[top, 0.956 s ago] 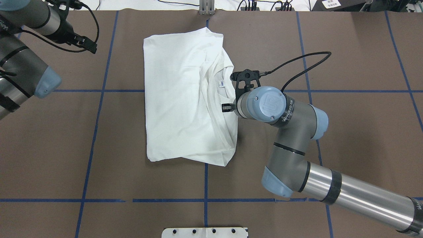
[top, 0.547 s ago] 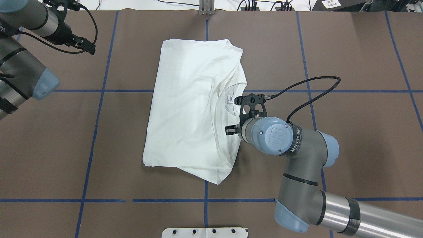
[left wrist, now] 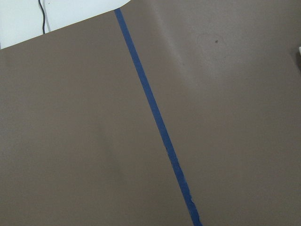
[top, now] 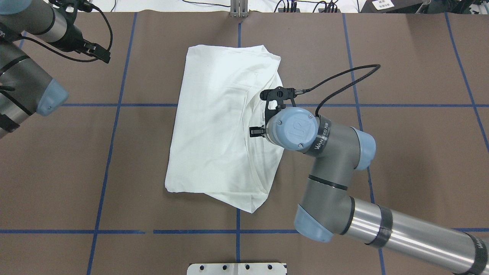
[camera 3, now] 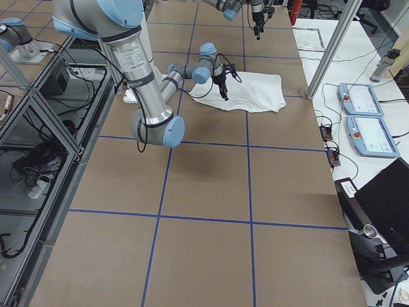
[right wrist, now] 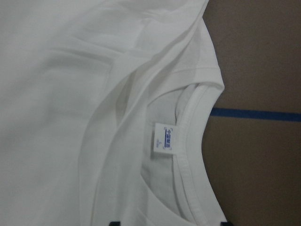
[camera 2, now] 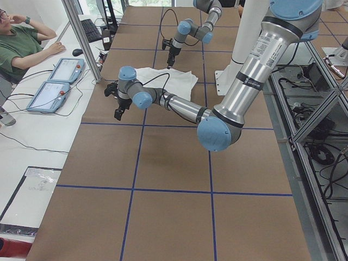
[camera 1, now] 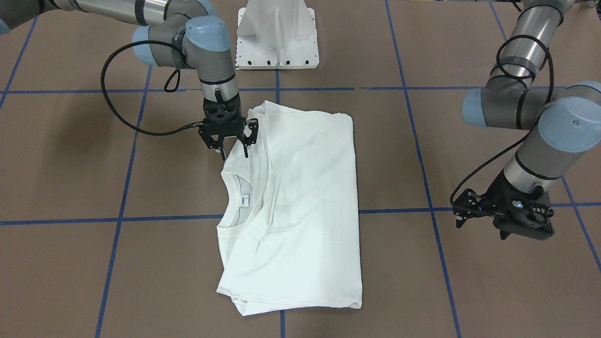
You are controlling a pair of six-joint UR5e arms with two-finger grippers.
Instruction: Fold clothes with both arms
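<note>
The folded white T-shirt (top: 217, 126) lies flat on the brown table mat (top: 401, 152) straight out from the white pedestal base (camera 1: 277, 33), unmoved over the last half second after being swung round and dragged. The right gripper (camera 1: 234, 155) now hangs spread and empty above the shirt's collar-side edge, at the end nearest the base, so that pull looks finished. The left gripper (top: 103, 54) waits well off to the base's left, clear of the cloth; its fingers are spread wide open.
</note>
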